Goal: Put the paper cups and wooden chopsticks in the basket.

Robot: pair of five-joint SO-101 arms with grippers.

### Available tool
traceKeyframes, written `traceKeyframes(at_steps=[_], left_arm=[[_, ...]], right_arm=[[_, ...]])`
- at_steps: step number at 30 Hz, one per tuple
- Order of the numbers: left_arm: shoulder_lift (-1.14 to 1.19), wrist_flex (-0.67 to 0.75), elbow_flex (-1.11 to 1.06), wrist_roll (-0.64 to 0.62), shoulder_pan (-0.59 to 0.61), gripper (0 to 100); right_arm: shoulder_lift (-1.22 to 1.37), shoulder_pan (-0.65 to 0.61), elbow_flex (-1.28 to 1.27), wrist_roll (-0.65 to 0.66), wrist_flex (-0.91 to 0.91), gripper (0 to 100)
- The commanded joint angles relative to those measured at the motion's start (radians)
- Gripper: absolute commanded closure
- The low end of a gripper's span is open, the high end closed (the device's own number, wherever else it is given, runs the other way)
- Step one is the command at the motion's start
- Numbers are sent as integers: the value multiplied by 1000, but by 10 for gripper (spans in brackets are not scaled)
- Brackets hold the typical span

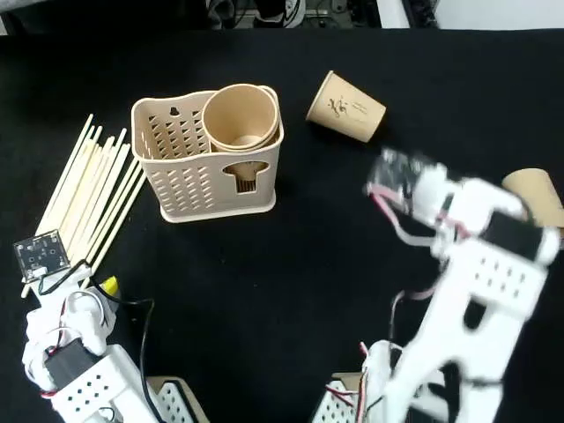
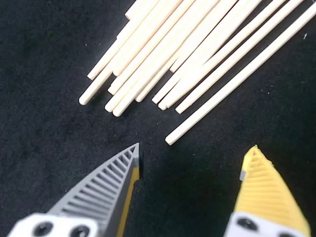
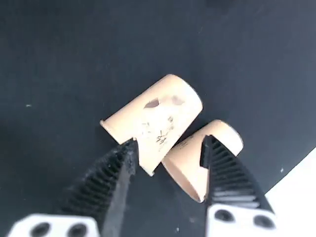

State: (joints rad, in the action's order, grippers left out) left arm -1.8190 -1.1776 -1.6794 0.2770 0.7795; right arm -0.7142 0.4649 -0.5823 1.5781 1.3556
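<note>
Plainly, both jaws wide, empty.
Left gripper [image 2: 195,147] over chopsticks [image 2: 197,54]; right gripper [image 3: 169,140] over toppled paper cups [image 3: 153,111] right of basket [image 1: 211,181].

A black table [image 1: 264,264] spans most of the frame. Beyond its far edge, at top centre, lies a dark tangle of gear [image 1: 264,11]. A white surface [image 1: 498,12] sits in the upper right corner.

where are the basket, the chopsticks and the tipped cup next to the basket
basket [image 1: 189,181], high view, its perforated front wall
chopsticks [image 1: 88,189], high view, middle of the bundle
tipped cup [image 1: 346,107], high view, its side wall
</note>
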Motion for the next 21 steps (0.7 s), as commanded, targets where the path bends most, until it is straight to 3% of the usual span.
traceKeyframes(at_steps=[1,8,18,21], left_arm=[[-5,9,-15,6,-8,682],[-5,9,-15,6,-8,682],[-5,9,-15,6,-8,682],[-5,9,-15,6,-8,682]], right_arm=[[-173,103,-286,124,-189,783],[-292,232,-714,213,-666,783],[-257,221,-1053,210,-1350,795],[-248,190,-1095,210,-1444,885]])
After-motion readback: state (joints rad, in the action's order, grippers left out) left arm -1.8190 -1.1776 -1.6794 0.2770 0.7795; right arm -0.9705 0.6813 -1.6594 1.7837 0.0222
